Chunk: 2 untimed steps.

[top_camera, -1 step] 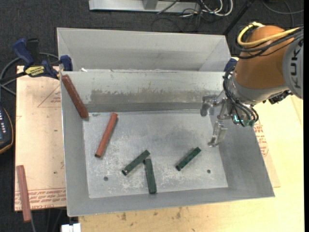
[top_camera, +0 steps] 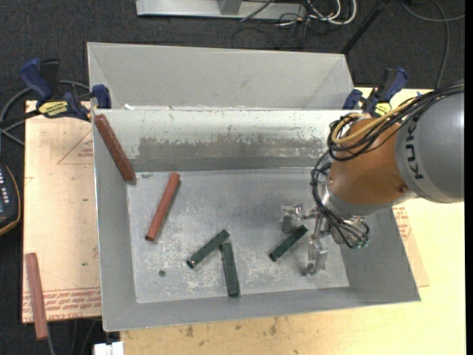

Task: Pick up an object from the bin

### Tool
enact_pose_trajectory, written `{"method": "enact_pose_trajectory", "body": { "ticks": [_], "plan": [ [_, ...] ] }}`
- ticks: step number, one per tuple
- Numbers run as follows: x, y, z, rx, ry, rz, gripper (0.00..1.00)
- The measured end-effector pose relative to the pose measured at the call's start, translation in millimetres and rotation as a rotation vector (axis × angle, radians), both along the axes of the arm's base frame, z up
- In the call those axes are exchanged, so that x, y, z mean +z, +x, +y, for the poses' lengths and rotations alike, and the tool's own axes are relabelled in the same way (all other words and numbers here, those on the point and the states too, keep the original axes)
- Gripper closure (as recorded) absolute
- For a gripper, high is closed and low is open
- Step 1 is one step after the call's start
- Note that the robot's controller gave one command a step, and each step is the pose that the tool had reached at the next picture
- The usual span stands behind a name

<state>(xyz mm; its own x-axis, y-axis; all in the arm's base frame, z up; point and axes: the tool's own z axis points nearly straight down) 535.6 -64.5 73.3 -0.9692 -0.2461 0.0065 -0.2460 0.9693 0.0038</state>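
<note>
In the bin (top_camera: 244, 198), a green bar (top_camera: 284, 246) slants up-right under the end effector (top_camera: 304, 238).

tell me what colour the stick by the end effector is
Dark green. The stick beside the end effector shows best in the camera view.

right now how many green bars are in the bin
3: one bar mid-floor, another beside it, a third at the gripper. The arm may hide more.

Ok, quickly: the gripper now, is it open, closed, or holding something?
Gripper: open, fingers apart on either side of one end of the dark green bar at the right of the bin; not closed on it.
</note>
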Motion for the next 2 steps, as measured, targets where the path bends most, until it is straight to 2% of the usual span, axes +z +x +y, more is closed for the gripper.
{"method": "enact_pose_trajectory", "body": {
  "ticks": [1, 2],
  "plan": [
    [3, 2.4, 0, 0.002, -0.001, -0.007, 1.0],
    [135, 12.9, -32, -0.021, -0.004, -0.019, 1.0]
  ]
}}
